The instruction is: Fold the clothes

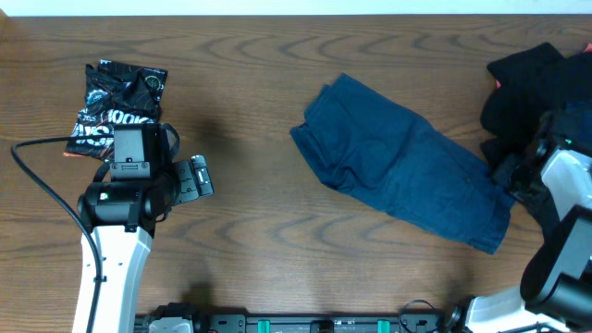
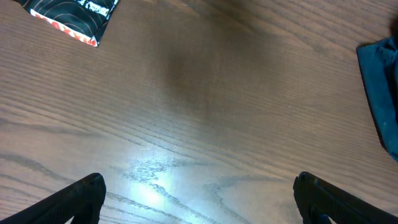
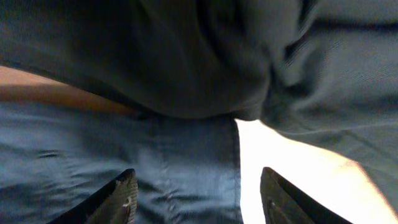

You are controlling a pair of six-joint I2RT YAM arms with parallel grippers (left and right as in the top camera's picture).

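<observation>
Folded blue denim shorts (image 1: pixel 402 162) lie in the middle-right of the table; their edge shows at the right in the left wrist view (image 2: pixel 380 87). A pile of dark clothes (image 1: pixel 536 88) sits at the far right. My right gripper (image 3: pixel 198 196) is open just above the right edge of the blue denim (image 3: pixel 124 162), with dark fabric (image 3: pixel 186 56) close in front of it. In the overhead view the right gripper (image 1: pixel 518 176) is at the shorts' right end. My left gripper (image 2: pixel 198 199) is open and empty over bare wood, well left of the shorts; it also shows in the overhead view (image 1: pixel 199 176).
A black printed garment with white and red graphics (image 1: pixel 120 106) lies at the far left, behind the left arm; its corner shows in the left wrist view (image 2: pixel 74 15). The wooden table (image 1: pixel 259 74) has bare room between the arms and along the back.
</observation>
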